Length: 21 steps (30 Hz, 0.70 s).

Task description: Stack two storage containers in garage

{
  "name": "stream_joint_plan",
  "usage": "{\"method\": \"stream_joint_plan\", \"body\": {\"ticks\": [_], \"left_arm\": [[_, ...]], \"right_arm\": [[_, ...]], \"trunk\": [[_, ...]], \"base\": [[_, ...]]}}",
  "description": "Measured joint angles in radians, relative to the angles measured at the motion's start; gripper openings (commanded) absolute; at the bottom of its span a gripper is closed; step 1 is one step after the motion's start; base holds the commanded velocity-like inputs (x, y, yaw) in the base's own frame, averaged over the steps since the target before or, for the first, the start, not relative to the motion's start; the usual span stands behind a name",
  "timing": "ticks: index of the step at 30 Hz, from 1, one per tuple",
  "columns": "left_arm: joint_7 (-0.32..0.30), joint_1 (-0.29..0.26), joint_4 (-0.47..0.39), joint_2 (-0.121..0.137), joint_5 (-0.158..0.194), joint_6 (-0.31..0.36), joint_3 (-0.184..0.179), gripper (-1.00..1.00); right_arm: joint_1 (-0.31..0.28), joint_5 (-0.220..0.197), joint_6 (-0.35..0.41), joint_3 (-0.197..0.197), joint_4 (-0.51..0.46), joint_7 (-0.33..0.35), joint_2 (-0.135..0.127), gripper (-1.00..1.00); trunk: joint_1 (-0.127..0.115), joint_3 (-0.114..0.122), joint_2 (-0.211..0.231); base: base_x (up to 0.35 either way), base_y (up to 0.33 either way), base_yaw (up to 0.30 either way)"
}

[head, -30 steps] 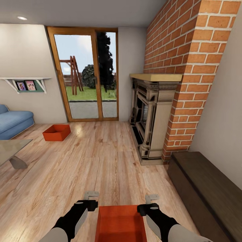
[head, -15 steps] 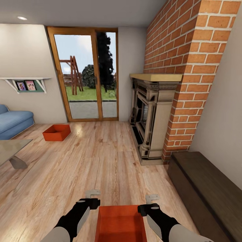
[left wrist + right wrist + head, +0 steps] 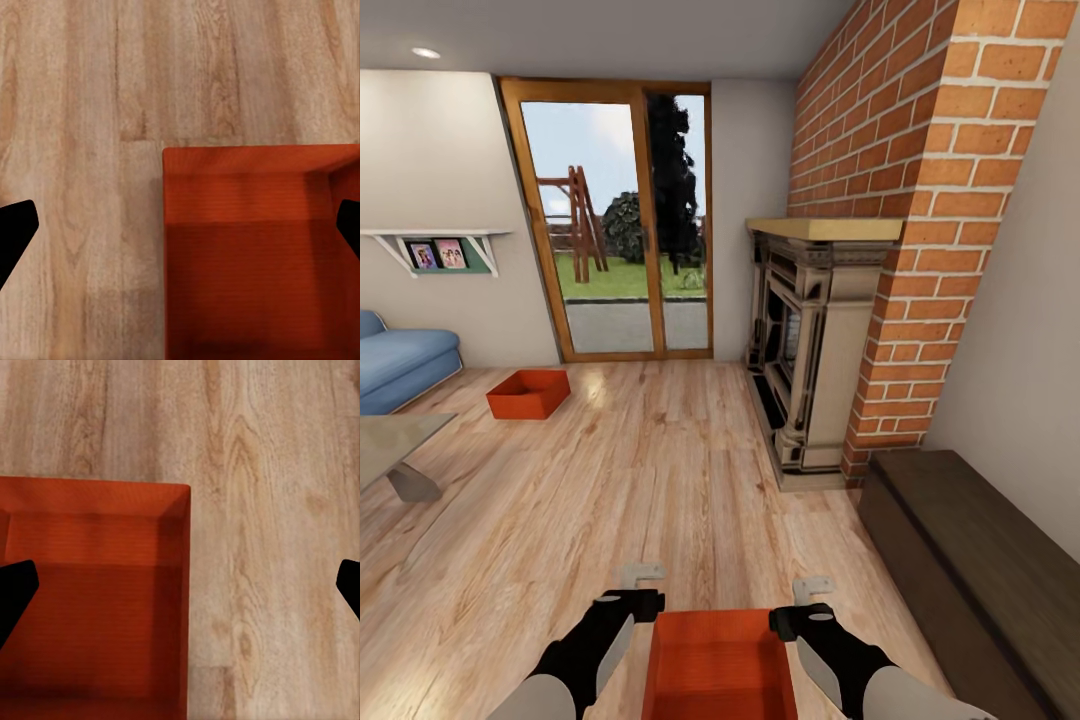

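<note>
While both pincers gape wide, left pincer (image 3: 643, 585), right pincer (image 3: 810, 597) flank near storage container (image 3: 720, 665), wood floor (image 3: 660, 480).

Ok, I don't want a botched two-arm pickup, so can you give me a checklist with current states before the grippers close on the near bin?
1. Near orange-red bin between both arms: ok.
2. Left gripper open, one finger over the bin's inside, the other over the floor: ok.
3. Right gripper open, straddling the opposite wall likewise: ok.
4. Fingers low enough to grasp the walls: cannot tell.
5. Bin empty: ok.
6. Second bin in the living room by the blue sofa, not moved yet: ok.
</note>
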Motion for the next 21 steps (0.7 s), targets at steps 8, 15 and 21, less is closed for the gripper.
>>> {"method": "stream_joint_plan", "body": {"ticks": [8, 15, 21], "left_arm": [[0.002, 0.000, 0.004, 0.001, -0.002, 0.000, -0.003, 1.00], [0.000, 0.000, 0.005, 0.005, 0.001, 0.000, -0.005, 1.00], [0.002, 0.000, 0.006, 0.005, 0.001, 0.000, -0.005, 1.00]], "right_arm": [[0.000, 0.000, 0.000, 0.000, -0.001, 0.017, 0.000, 1.00], [0.000, 0.002, 0.003, 0.001, 0.000, 0.028, 0.000, 1.00], [0.000, 0.007, 0.002, 0.001, 0.000, 0.026, 0.001, 1.00]], "trunk": [[0.031, -0.025, -0.056], [0.058, -0.047, -0.105], [0.081, -0.066, -0.147]], "base": [[0.000, 0.000, 0.000], [0.000, 0.000, 0.000], [0.000, 0.000, 0.000]]}}
